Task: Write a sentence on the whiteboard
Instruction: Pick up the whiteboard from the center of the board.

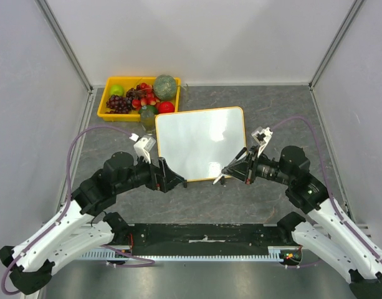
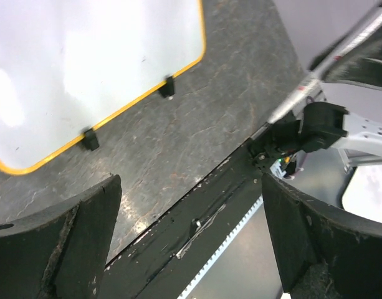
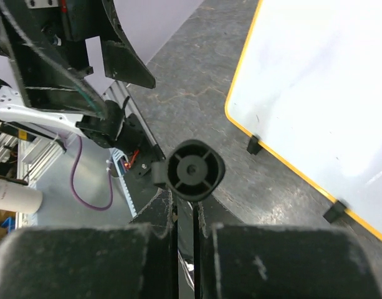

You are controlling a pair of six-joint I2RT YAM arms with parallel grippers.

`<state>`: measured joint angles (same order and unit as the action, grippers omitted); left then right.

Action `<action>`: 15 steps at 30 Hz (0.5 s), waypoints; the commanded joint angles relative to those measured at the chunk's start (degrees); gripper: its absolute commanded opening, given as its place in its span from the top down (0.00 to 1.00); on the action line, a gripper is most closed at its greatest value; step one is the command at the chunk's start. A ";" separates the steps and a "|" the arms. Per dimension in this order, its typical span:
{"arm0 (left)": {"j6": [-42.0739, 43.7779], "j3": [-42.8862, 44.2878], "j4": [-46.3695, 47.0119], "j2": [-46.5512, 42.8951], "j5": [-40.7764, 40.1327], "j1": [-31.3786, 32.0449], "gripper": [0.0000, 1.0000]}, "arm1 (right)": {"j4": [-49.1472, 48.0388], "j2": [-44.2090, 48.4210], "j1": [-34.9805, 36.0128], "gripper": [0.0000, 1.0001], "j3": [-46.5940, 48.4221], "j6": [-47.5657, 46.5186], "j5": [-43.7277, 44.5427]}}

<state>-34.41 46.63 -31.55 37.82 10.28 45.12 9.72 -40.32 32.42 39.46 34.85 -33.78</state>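
The whiteboard (image 1: 200,143) (image 2: 85,62) (image 3: 321,81) lies flat mid-table, white with an orange-yellow frame and two black clips (image 2: 167,87) on its near edge. No sentence is in view on its surface. My right gripper (image 1: 239,168) (image 3: 186,215) is shut on a marker (image 1: 220,179) (image 3: 192,169), whose tip hovers by the board's near right edge. The marker's silver barrel (image 2: 296,99) also shows in the left wrist view. My left gripper (image 1: 175,180) (image 2: 191,205) stands open and empty, just off the board's near left corner.
A yellow fruit tray (image 1: 103,106) with grapes, apples and a melon stands at the back left, with a green item (image 1: 147,116) beside it near the board's far left corner. The black mounting rail (image 1: 203,233) runs along the near edge. Cage posts and white walls enclose the table.
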 commanded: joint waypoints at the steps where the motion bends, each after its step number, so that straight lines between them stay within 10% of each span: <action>1: -5.31 -3.12 3.07 1.19 -5.98 0.23 0.03 | 4.60 6.47 -0.08 1.00 -1.93 -1.54 6.26; 15: 2.06 1.97 3.77 11.12 -17.57 -0.47 0.01 | 8.14 7.37 -0.08 1.00 -1.49 -4.09 15.41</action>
<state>-36.73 44.69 -31.31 46.72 -0.99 45.10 19.40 -30.30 32.40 37.30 32.99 -22.13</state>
